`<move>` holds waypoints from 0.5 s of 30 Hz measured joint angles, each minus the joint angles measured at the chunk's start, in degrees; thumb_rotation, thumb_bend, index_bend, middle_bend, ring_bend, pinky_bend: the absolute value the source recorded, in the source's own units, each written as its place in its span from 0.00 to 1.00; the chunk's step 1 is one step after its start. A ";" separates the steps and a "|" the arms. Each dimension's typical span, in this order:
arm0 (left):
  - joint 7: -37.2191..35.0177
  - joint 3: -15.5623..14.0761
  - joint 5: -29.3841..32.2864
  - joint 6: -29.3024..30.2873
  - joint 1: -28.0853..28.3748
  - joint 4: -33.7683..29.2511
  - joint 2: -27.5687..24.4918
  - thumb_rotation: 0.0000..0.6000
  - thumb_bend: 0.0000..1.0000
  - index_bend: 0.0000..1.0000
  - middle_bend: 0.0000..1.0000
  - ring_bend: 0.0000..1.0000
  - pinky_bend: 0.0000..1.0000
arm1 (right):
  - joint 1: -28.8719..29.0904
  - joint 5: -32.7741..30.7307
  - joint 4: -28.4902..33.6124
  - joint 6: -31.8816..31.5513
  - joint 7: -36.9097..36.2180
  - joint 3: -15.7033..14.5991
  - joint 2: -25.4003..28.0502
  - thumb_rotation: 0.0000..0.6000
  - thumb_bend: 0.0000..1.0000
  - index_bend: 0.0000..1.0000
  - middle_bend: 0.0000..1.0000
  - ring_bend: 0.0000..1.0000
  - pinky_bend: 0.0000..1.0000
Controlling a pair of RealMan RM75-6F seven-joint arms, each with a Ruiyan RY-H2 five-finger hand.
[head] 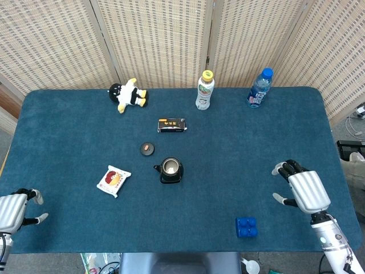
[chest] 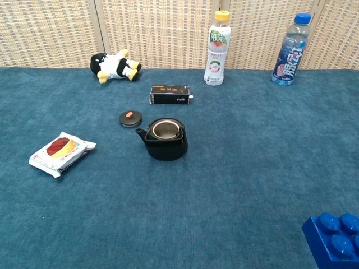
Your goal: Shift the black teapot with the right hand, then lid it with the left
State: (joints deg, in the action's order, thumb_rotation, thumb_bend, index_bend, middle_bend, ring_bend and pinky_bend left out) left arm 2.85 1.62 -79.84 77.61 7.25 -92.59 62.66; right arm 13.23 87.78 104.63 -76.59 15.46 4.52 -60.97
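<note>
right hand (head: 305,191): ribbed silver back | black fingers (head: 293,166) | left hand (head: 11,210): silver

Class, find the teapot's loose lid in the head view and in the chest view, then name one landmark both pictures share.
Head view: the lid lies left of centre, up-left of the black teapot.
Chest view: the lid lies left of centre, up-left of the teapot.
Shared landmark: the black box behind both.

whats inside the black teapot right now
The black teapot stands open, its lid lying apart on the table beside the spout. Through the opening a pale metallic liner or infuser shows. Whether it holds any liquid or tea cannot be told; the bottom is hidden from both views.
</note>
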 measured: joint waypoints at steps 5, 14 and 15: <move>-0.27 -0.05 -0.02 -0.20 0.01 -0.10 -0.18 1.00 0.11 0.57 0.53 0.38 0.48 | 2.71 -2.45 2.74 2.87 4.56 1.81 0.53 1.00 0.08 0.40 0.35 0.25 0.56; -0.69 0.02 0.19 -0.50 0.09 -0.19 -0.48 1.00 0.11 0.57 0.53 0.38 0.48 | 8.35 -7.68 5.84 8.94 11.66 4.73 0.11 1.00 0.08 0.40 0.36 0.26 0.56; -0.72 0.02 0.18 -0.49 0.09 -0.21 -0.50 1.00 0.11 0.57 0.53 0.38 0.48 | 9.03 -8.59 6.03 9.74 11.81 5.11 0.03 1.00 0.08 0.40 0.36 0.26 0.56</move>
State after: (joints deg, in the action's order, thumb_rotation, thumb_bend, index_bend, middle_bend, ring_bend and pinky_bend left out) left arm 2.13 1.64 -79.66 77.11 7.33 -92.80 62.16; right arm 22.26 79.18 110.66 -66.85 27.27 9.62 -60.95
